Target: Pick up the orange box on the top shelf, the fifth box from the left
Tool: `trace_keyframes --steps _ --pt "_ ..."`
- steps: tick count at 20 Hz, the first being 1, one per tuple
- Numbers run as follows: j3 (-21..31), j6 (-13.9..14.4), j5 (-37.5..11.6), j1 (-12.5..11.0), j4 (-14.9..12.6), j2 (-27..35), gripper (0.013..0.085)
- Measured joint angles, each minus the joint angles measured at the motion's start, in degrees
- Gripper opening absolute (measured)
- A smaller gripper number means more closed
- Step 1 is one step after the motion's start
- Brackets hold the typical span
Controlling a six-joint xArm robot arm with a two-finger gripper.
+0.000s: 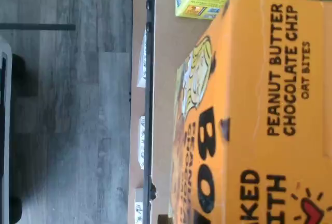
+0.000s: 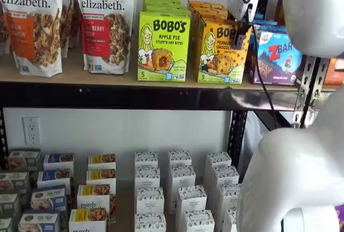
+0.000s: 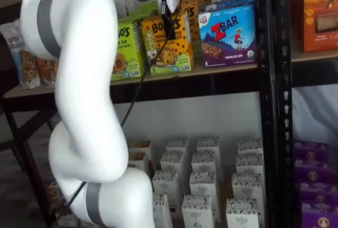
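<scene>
The orange box (image 2: 217, 52) stands on the top shelf (image 2: 107, 95) between a lime-green box and a blue box, with more orange boxes behind it. It also shows in a shelf view (image 3: 170, 46). The wrist view shows its top close up (image 1: 259, 120), with "Peanut Butter Chocolate Chip" print, on the tan board (image 1: 166, 68). My gripper (image 2: 240, 32) hangs right over the box; a black finger lies against its front upper part (image 3: 167, 25). I see only one finger, so I cannot tell whether the gripper is open or shut.
A lime-green Apple Pie box (image 2: 163, 46) stands left of the orange box and a ZBar box (image 2: 278, 55) to its right. Granola bags (image 2: 105, 22) stand further left. Black uprights (image 3: 272, 80) rise at the right. My white arm (image 3: 84, 106) is in front of the shelves.
</scene>
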Motion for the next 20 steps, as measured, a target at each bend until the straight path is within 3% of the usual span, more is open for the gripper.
trace_keyframes --steps 4,8,10,20 --pt "0.09 0.01 -0.07 -0.03 0.34 -0.04 0.049" --pt "0.12 -0.04 -0.03 -0.12 0.59 -0.08 0.045" --pt "0.11 -0.07 0.05 -0.17 0.67 -0.1 0.037" --pt "-1.26 -0.3 2.68 -0.81 2.18 -0.11 0.037"
